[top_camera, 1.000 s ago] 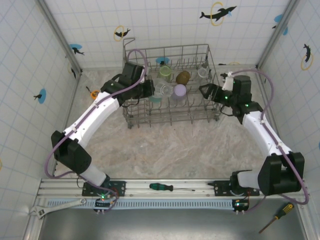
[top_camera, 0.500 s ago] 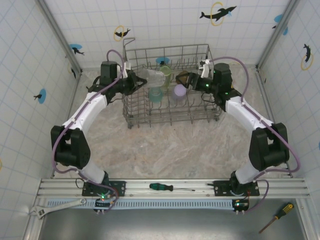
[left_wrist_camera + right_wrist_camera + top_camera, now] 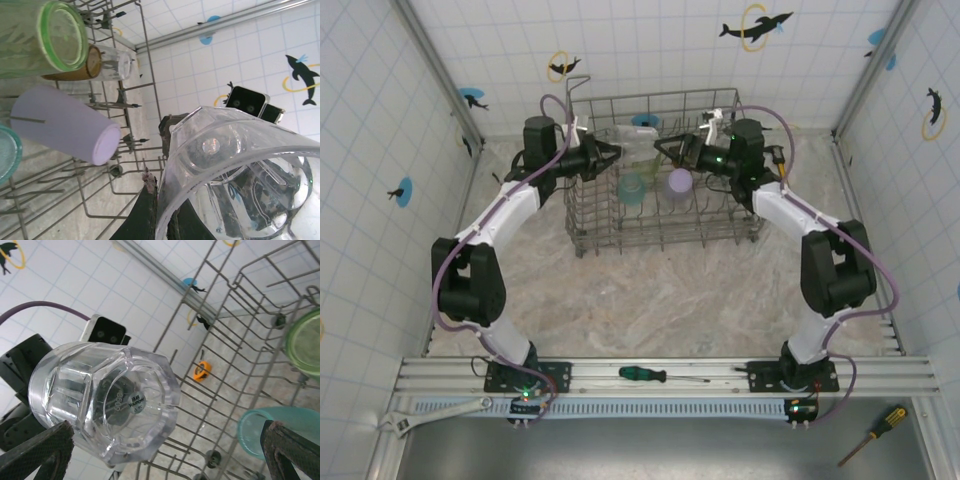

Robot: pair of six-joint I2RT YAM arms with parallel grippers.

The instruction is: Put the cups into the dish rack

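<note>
My left gripper [image 3: 608, 157] is shut on the rim of a clear cup [image 3: 632, 152] and holds it on its side above the back of the dish rack [image 3: 660, 236]. In the left wrist view the fingers [image 3: 150, 200] pinch the cup's wall [image 3: 235, 150]. My right gripper [image 3: 670, 152] faces the cup's base [image 3: 110, 400], open wide, with its fingertips [image 3: 45, 450] on either side and apart from the cup. In the rack lie a pale green cup [image 3: 55, 35], an amber one [image 3: 92, 62], a clear one [image 3: 117, 62], a lilac one [image 3: 65, 125] and a teal one [image 3: 280, 432].
An orange tape measure [image 3: 510, 186] lies on the table left of the rack. A green-handled screwdriver [image 3: 650, 375], a wrench [image 3: 430, 415] and a yellow screwdriver [image 3: 870, 435] lie near the front rail. Tiled walls close in the left, back and right sides.
The left gripper has carried the clear cup up and toward the rack's back middle. The right arm has swung left over the rack, jaws open, up to the cup's base.
</note>
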